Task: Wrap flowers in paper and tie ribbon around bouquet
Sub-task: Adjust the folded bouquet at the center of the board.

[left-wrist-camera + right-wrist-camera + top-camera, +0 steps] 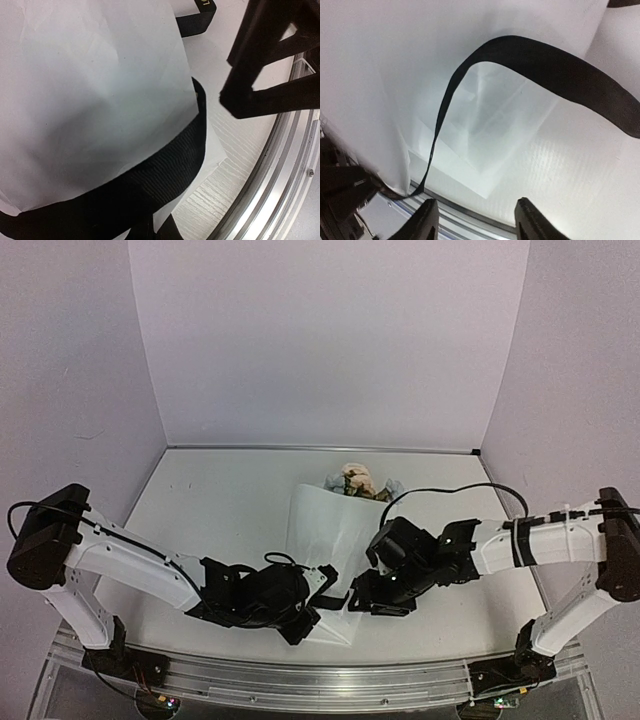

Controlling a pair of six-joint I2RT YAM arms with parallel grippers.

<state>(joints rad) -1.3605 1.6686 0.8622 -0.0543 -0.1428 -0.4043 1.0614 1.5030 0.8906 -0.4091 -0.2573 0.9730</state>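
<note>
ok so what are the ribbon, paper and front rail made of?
ribbon: looks like woven fabric, matte black; a fine ribbed weave shows close up.
paper: thin white sheet, matte, probably tissue or wrapping stock; soft creases, and folded layers seem to show through it.
rail: likely aluminium, brushed silver; straight extruded grooves with dull highlights.

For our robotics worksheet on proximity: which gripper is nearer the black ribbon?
Left. The left gripper is shut on the ribbon; the right gripper hangs open, the ribbon arcing ahead, untouched.
</note>
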